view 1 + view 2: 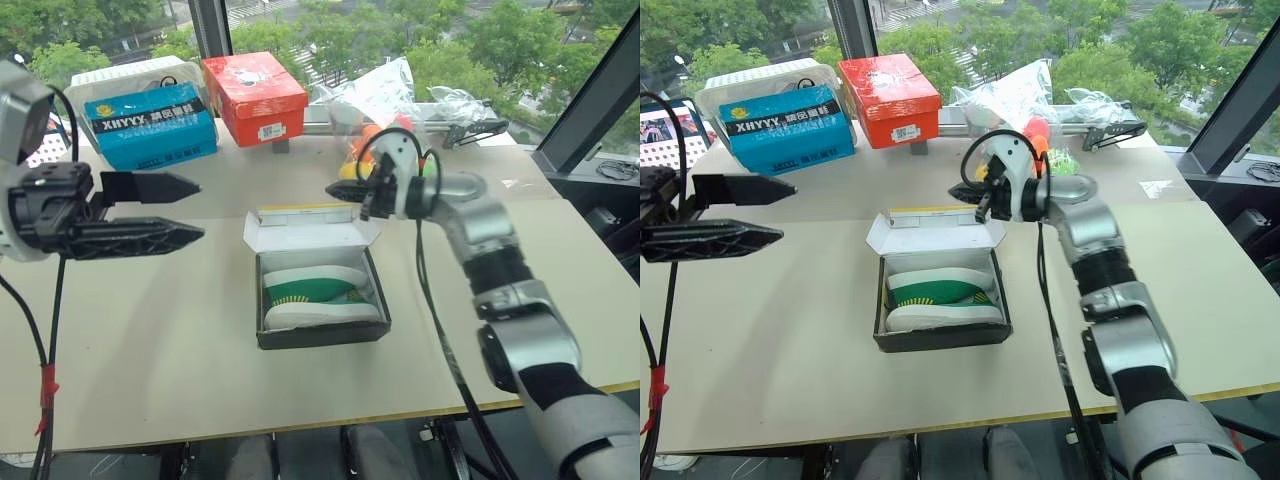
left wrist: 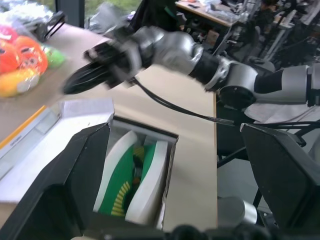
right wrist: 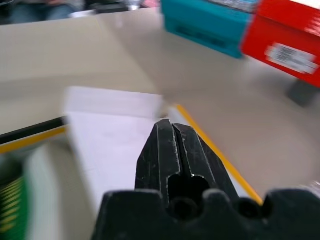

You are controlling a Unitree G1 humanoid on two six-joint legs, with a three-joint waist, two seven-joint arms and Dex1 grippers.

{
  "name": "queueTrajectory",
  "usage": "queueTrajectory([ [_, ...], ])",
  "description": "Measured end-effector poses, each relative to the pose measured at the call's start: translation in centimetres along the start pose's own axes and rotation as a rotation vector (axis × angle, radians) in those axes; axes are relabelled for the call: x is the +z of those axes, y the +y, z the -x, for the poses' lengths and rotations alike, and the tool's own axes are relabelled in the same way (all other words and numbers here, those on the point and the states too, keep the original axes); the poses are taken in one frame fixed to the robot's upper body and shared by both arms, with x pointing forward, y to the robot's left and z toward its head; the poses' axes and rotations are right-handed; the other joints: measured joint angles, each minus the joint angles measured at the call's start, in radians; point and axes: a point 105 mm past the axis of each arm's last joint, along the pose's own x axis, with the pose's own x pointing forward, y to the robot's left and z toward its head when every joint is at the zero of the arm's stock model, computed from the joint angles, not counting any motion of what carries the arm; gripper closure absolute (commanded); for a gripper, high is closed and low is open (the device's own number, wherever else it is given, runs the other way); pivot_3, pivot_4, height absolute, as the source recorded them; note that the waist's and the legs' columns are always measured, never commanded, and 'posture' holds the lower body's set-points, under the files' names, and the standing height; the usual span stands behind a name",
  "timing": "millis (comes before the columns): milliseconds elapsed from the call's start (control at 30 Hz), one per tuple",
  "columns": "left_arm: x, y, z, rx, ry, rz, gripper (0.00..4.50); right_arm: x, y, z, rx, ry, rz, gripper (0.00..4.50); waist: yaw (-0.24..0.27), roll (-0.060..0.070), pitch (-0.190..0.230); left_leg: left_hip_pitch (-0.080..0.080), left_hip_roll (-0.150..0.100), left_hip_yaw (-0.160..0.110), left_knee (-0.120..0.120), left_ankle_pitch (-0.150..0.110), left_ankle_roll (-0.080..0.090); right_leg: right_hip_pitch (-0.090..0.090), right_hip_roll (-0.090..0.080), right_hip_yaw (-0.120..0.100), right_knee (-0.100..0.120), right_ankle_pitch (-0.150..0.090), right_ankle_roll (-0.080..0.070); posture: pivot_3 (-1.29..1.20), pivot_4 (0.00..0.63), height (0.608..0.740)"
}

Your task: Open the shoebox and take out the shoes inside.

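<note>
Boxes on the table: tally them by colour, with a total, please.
Yellow-lidded shoebox, open, green shoes inside: 1
Blue box: 1
Red-orange box: 1
White box, behind the blue one: 1
Total: 4

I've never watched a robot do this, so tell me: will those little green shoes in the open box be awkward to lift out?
Probably not heavy, though the shoes fill most of the shoebox. Their pale soles look smooth, so a pincer might slip. They lie snugly side by side, so lifting one could drag the other.
</note>
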Motion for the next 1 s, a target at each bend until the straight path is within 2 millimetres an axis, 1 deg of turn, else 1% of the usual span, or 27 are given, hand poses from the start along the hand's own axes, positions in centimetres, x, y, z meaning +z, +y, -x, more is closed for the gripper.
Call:
queueTrajectory([
  [67, -0.5, 0.1, -0.1, 0.007, 0.016, -0.007, 0.00, 0.8, 1.9, 0.3, 0.107, 0.038, 0.046, 2.69, -0.001, 0.000, 0.000, 0.003, 0.000, 0.001, 0.002, 0.000, 0.000, 0.001, 0.000, 0.000, -0.001, 0.000, -0.001, 0.00, 0.150, 0.740],
  [133, -0.5, 0.7, -0.1, 0.044, 0.026, -0.043, 0.00, 0.8, 2.7, 0.0, 0.148, 0.072, 0.073, 1.99, -0.001, 0.000, 0.000, 0.009, 0.000, 0.001, 0.004, 0.001, 0.000, 0.005, 0.001, 0.000, 0.002, -0.005, 0.002, 0.00, 0.150, 0.740],
  [200, -0.7, 1.8, -0.1, 0.116, 0.044, -0.084, 0.00, -0.1, 3.0, -0.5, 0.159, 0.146, 0.112, 1.32, 0.000, 0.000, 0.000, 0.014, 0.000, 0.001, 0.004, 0.004, -0.002, 0.007, 0.001, 0.001, 0.005, -0.006, 0.003, 0.00, 0.150, 0.740],
  [267, -0.9, 2.8, 0.0, 0.173, 0.068, -0.123, 0.00, -1.1, 3.2, -1.0, 0.167, 0.219, 0.152, 0.67, -0.001, 0.000, 0.000, 0.015, 0.000, 0.001, 0.004, 0.009, -0.003, 0.007, 0.002, 0.001, 0.007, -0.005, -0.003, 0.00, 0.150, 0.740],
  [300, -1.1, 3.1, 0.1, 0.190, 0.080, -0.136, 0.00, -1.4, 3.3, -1.1, 0.170, 0.241, 0.165, 0.28, -0.002, 0.000, 0.000, 0.015, 0.000, 0.001, 0.004, 0.010, -0.003, 0.006, 0.002, 0.001, 0.008, -0.006, -0.006, 0.00, 0.150, 0.740],
  [333, -1.1, 3.3, 0.2, 0.207, 0.087, -0.151, 0.00, -1.8, 3.4, -1.3, 0.175, 0.266, 0.180, 0.06, -0.003, 0.000, 0.000, 0.016, 0.000, 0.002, 0.004, 0.011, -0.003, 0.006, 0.002, 0.001, 0.008, -0.005, -0.006, 0.00, 0.150, 0.740],
  [433, -1.7, 3.7, 0.3, 0.235, 0.109, -0.165, 0.00, -2.8, 3.6, -1.6, 0.186, 0.327, 0.219, 0.06, -0.004, 0.000, 0.000, 0.015, 0.000, 0.002, 0.004, 0.011, -0.003, 0.006, 0.002, 0.001, 0.008, -0.003, -0.002, 0.00, 0.150, 0.740],
  [533, -2.4, 3.8, 0.5, 0.245, 0.127, -0.146, 0.00, -4.0, 3.4, -1.5, 0.184, 0.381, 0.234, 0.06, -0.003, 0.000, 0.000, 0.012, 0.001, 0.002, 0.003, 0.010, -0.003, 0.003, 0.002, 0.001, 0.008, -0.003, -0.001, 0.00, 0.150, 0.740],
  [633, -3.1, 3.9, 0.7, 0.256, 0.147, -0.127, 0.00, -5.0, 2.7, -1.1, 0.166, 0.415, 0.214, 0.06, -0.001, 0.000, 0.000, 0.010, 0.000, 0.002, 0.003, 0.010, -0.003, 0.003, 0.002, 0.001, 0.007, -0.002, -0.004, 0.00, 0.150, 0.740],
  [767, -3.0, 3.9, 0.8, 0.266, 0.148, -0.152, 0.00, -6.2, 2.2, -0.7, 0.153, 0.463, 0.219, 0.06, -0.001, -0.001, 0.000, 0.011, 0.000, 0.002, 0.003, 0.010, -0.003, 0.003, 0.002, 0.001, 0.007, -0.003, -0.001, 0.00, 0.150, 0.740],
  [900, -2.9, 3.7, 0.7, 0.261, 0.157, -0.168, 0.00, -7.5, 2.1, -0.4, 0.169, 0.520, 0.217, 0.06, -0.002, -0.001, 0.000, 0.012, 0.000, 0.002, 0.003, 0.010, -0.003, 0.004, 0.002, 0.001, 0.008, -0.004, -0.001, 0.00, 0.150, 0.740],
  [1000, -2.9, 3.7, 0.8, 0.260, 0.160, -0.168, 0.00, -8.3, 2.2, -0.6, 0.180, 0.540, 0.201, 0.06, -0.005, -0.001, 0.000, 0.012, 0.001, 0.002, 0.003, 0.010, -0.003, 0.004, 0.002, 0.001, 0.008, -0.004, -0.001, 0.00, 0.150, 0.740],
])
